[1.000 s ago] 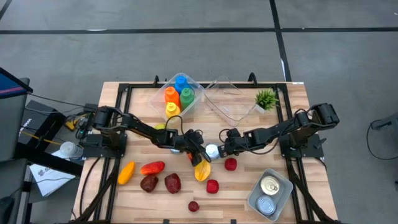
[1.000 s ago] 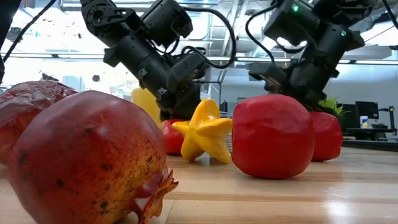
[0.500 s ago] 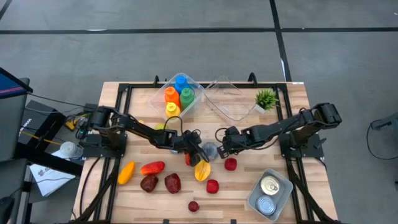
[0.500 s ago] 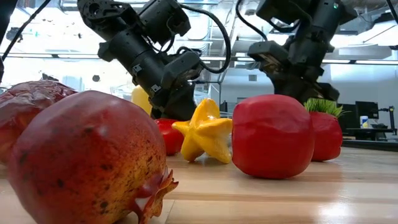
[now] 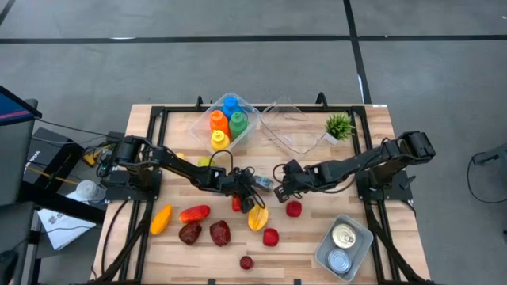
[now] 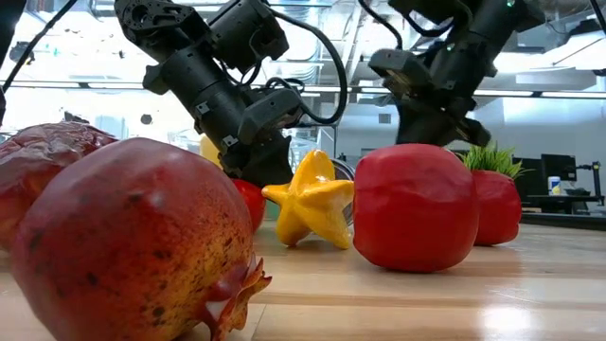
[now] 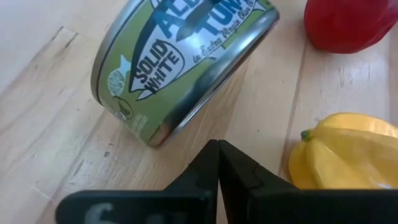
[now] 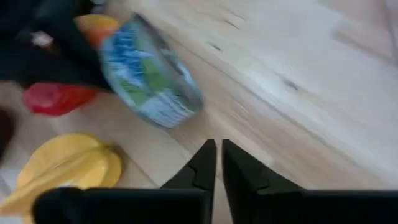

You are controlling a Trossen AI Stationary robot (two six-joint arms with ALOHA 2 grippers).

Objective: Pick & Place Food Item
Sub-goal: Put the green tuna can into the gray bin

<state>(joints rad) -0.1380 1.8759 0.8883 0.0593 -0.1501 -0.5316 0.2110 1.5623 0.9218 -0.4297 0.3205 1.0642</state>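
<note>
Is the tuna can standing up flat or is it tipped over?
Tipped. In the left wrist view the tuna can leans on its edge on the wooden table, its label facing up.
</note>
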